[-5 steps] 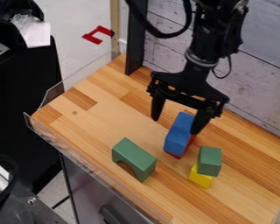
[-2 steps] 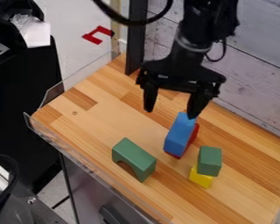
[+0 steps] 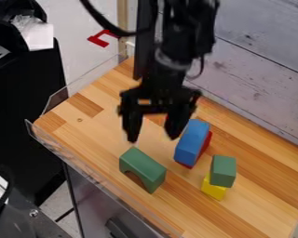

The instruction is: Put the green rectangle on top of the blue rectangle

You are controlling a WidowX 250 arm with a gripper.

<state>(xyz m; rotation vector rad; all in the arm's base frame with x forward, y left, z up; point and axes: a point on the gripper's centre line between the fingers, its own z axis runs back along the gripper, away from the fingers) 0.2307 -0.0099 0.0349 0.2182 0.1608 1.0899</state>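
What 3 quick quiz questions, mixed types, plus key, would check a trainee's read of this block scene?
1. True or false: the smaller green block sits on the yellow block.
2. Multiple choice: which block has an arched cut-out?
A) red block
B) larger green block
C) yellow block
3. Short answer: is the gripper holding the blue block?

Key: 1. True. 2. B. 3. No, its fingers are apart with nothing between them.

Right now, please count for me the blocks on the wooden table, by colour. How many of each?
Green: 2, arch block and rectangular block
Blue: 1, blue block
Red: 1, red block
Yellow: 1, yellow block
Total: 5
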